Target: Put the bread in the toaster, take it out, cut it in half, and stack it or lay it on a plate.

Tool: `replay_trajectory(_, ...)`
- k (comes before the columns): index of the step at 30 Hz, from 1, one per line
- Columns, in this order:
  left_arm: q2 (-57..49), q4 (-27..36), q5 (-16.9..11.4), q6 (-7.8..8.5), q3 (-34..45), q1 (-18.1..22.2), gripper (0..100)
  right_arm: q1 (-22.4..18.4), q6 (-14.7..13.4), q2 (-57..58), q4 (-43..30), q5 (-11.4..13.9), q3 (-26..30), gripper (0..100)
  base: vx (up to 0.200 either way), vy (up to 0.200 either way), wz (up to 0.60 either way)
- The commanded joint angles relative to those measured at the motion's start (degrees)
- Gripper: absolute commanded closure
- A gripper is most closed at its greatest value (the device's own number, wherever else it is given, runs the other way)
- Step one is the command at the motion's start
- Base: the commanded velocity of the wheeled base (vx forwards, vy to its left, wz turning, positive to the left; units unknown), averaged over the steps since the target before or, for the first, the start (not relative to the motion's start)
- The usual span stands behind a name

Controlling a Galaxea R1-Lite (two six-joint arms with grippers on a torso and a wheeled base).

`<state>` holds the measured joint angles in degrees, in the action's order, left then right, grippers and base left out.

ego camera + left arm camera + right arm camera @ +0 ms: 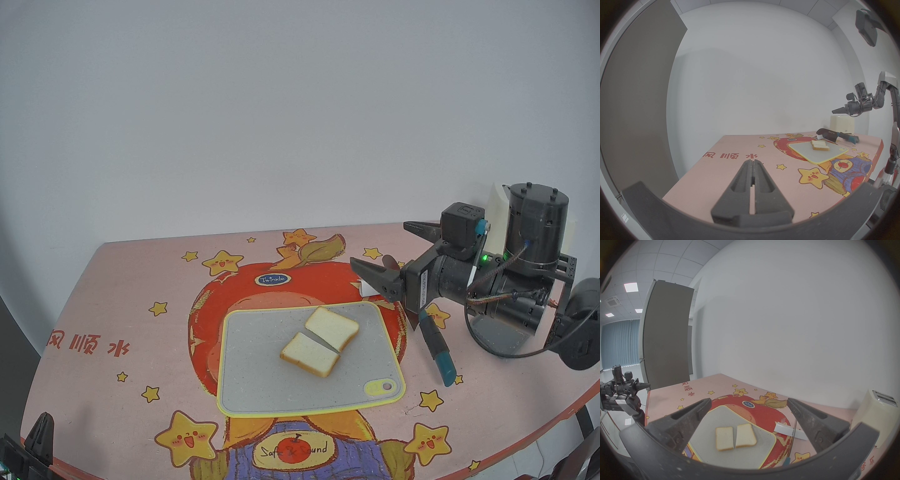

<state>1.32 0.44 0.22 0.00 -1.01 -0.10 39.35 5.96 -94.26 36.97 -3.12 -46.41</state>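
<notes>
Two bread halves (pixel 332 327) (pixel 310 354) lie side by side, a narrow gap between them, on the grey yellow-rimmed cutting board (pixel 262 369). My right gripper (pixel 379 244) hangs open above the table, just beyond the board's far right corner, holding nothing. In the right wrist view the halves (pixel 724 438) (pixel 746 435) lie on the board (pixel 703 427) below the spread fingers (pixel 690 415). The knife (pixel 437 350), teal-handled, rests on the table right of the board. My left gripper (pixel 753 162) is shut and empty over the table's left near edge, far from the bread (pixel 820 145).
A cream toaster (pixel 876 415) stands at the back right of the table, partly hidden behind the right arm in the head view (pixel 497 206). The knife's blade (pixel 787 429) points toward the board's far corner. The pink table (pixel 125 300) is bare on its left half.
</notes>
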Motion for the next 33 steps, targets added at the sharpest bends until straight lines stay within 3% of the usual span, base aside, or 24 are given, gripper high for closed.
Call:
replay_trajectory(1, 0.1, 0.0, 0.0, 0.00, 0.9, 0.0, 100, -0.5, -0.1, -2.2, -3.0, 0.0, -4.3, 0, 0.000, 0.000, 0.00)
replay_trajectory(10, 0.1, 0.0, 0.0, 0.00, 0.9, 0.0, 100, -0.1, -0.1, -6.0, -0.5, 0.0, -4.0, 0, 0.000, 0.000, 0.00)
replay_trajectory(12, 0.1, 0.0, 0.0, 0.00, 0.9, 0.0, 100, 0.1, -0.2, -7.7, 5.0, 0.0, -1.6, 0, 0.000, 0.000, 0.00)
replay_trajectory(15, 0.1, 0.0, 0.0, 0.00, 0.9, 0.0, 100, -0.4, -0.1, -9.6, 7.5, 0.0, -1.7, 0, 0.000, 0.000, 0.00)
replay_trajectory(29, 0.1, 0.0, 0.0, 0.00, 0.9, 0.0, 100, -1.6, -0.3, -10.0, 6.8, -0.2, -1.9, 0, 0.000, 0.000, 0.00)
replay_trajectory(33, 0.1, 0.0, 0.0, -0.09, 0.9, 0.0, 100, -0.9, -0.3, -10.1, 4.0, -2.5, -1.8, 0, 0.000, 0.000, 0.00)
